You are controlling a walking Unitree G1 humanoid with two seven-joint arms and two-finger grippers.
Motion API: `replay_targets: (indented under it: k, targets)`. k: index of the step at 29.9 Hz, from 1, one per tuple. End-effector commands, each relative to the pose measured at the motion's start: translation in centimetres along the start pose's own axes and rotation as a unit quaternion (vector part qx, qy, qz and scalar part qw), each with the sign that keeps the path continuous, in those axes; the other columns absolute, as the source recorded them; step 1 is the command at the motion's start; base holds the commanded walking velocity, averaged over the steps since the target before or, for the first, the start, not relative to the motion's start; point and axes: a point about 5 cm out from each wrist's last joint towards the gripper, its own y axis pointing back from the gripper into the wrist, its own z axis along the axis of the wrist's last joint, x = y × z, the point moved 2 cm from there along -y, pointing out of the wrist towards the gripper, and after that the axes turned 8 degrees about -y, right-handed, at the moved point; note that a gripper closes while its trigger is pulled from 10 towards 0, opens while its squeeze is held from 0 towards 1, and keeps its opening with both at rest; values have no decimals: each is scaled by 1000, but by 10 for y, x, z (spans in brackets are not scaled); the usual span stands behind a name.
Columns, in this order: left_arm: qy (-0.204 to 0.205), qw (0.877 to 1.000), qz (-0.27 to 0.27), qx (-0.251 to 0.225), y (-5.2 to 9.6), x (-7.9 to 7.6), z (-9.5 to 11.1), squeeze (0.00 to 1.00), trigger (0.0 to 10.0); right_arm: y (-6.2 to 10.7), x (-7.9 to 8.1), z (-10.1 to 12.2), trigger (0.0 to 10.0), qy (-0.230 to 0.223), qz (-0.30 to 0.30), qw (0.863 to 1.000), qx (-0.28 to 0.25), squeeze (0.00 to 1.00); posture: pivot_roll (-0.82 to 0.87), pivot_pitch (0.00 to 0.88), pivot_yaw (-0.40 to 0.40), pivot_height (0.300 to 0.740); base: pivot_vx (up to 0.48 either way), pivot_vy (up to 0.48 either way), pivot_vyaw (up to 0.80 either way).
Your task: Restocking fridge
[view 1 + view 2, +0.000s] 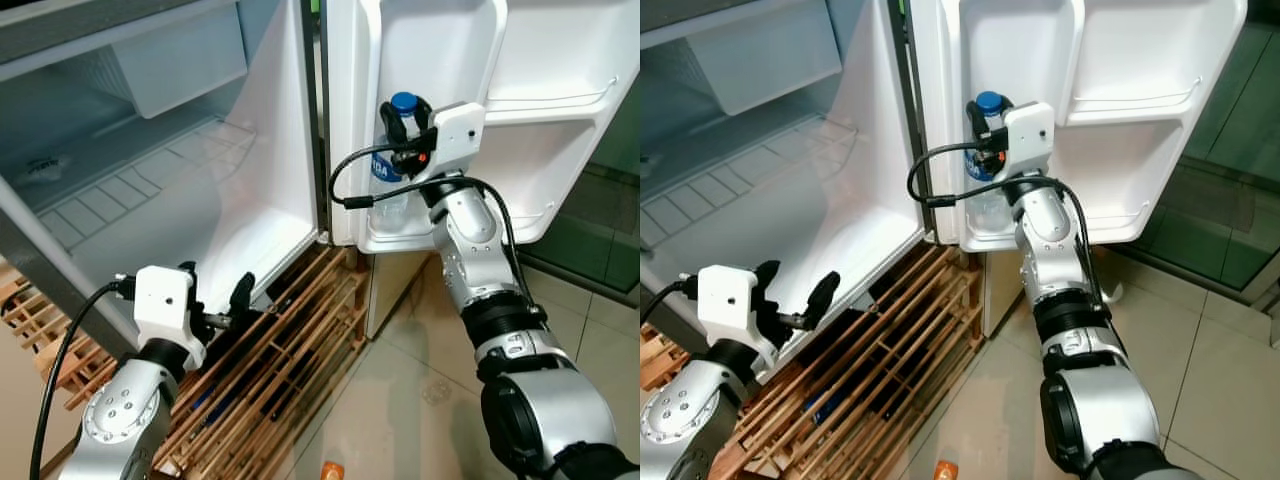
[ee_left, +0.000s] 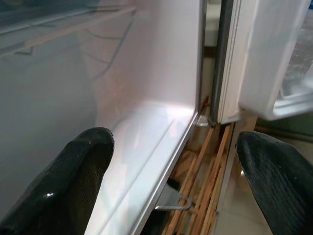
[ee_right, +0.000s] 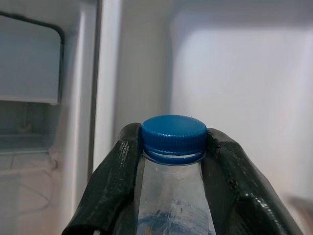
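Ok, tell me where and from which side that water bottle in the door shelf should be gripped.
Grip the water bottle at its neck just under the blue cap, coming from the open front of the door shelf. It stands upright with only a low shelf lip at its base, so its labelled body is in open view too. The right gripper already clamps there; the left gripper hangs open, low by the fridge.

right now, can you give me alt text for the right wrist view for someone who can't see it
The right gripper has its two black fingers closed on the neck of a clear water bottle just under its blue cap. Behind it is the white inner wall of the open fridge door, slightly out of focus.
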Motion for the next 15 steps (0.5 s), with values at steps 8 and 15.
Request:
replay_targets:
  k: [8, 15]
  targets:
    - [-7, 1000, 2, 2, 6, 3, 5, 0, 10000, 1, 6, -6, 0, 29, 11, 999, 6, 0, 87, 128, 122, 740, 0, 0, 0]
    - [-2, 1000, 1, 7, 5, 1, 4, 0, 10000, 3, 4, -13, 0, 32, 13, 999, 25, 0, 79, 134, 117, 740, 0, 0, 0]
